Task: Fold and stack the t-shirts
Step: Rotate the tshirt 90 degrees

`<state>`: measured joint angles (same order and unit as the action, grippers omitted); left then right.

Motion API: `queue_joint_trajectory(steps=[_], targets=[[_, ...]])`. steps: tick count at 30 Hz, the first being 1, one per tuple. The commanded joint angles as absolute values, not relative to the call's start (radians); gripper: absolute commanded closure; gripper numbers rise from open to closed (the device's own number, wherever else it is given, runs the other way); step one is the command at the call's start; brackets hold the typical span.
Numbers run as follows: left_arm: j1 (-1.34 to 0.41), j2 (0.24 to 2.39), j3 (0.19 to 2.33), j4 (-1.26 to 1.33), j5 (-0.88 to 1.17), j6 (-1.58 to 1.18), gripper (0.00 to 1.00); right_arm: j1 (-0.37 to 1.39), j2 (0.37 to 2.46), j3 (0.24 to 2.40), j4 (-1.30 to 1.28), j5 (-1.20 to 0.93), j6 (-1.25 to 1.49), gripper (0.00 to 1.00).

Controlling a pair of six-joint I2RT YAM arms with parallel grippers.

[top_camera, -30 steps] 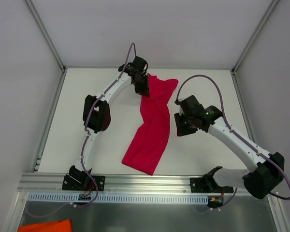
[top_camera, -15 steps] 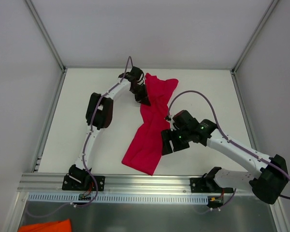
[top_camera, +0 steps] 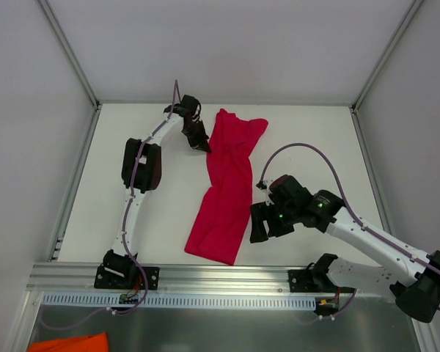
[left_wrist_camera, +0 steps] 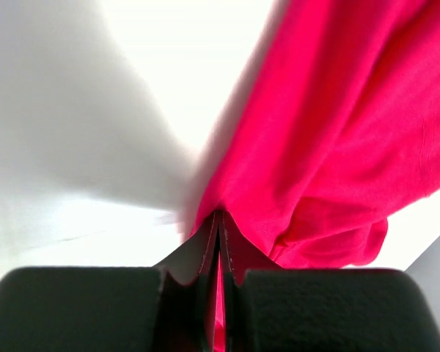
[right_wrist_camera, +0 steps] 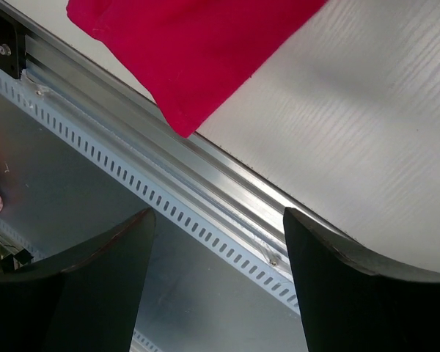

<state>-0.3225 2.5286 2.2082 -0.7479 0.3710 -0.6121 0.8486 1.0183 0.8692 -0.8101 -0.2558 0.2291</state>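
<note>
The crimson-red t-shirt [top_camera: 227, 187] lies bunched in a long narrow strip down the middle of the white table, from the far centre to the near edge. My left gripper [top_camera: 203, 144] is shut on the shirt's upper left edge; the left wrist view shows red cloth [left_wrist_camera: 330, 139] pinched between the closed fingers. My right gripper [top_camera: 258, 229] is open and empty, held just right of the shirt's lower part. The right wrist view shows the shirt's near corner [right_wrist_camera: 191, 51] beyond the spread fingers.
An aluminium rail [top_camera: 227, 277] with a slotted cable duct [right_wrist_camera: 169, 198] runs along the table's near edge. White walls and frame posts enclose the table. An orange cloth [top_camera: 66, 343] lies below the table at the lower left.
My left gripper has pulled the shirt's top edge left and slightly back, straightening the strip. My right gripper has moved toward the near edge, from beside the shirt's middle to beside its lower part.
</note>
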Motion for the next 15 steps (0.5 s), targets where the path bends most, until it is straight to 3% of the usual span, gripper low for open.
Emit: queue_joint_trajectory(steps=[1, 15], targets=[[-0.278, 2.54, 2.23, -0.801, 0.296, -0.63, 0.99, 0.853, 0.976, 0.887, -0.874, -0.218, 0.242, 0.25], [-0.262, 2.16, 1.898, -0.602, 0.374, -0.604, 0.96, 0.853, 1.11, 0.942, -0.842, -0.291, 0.091, 0.25]])
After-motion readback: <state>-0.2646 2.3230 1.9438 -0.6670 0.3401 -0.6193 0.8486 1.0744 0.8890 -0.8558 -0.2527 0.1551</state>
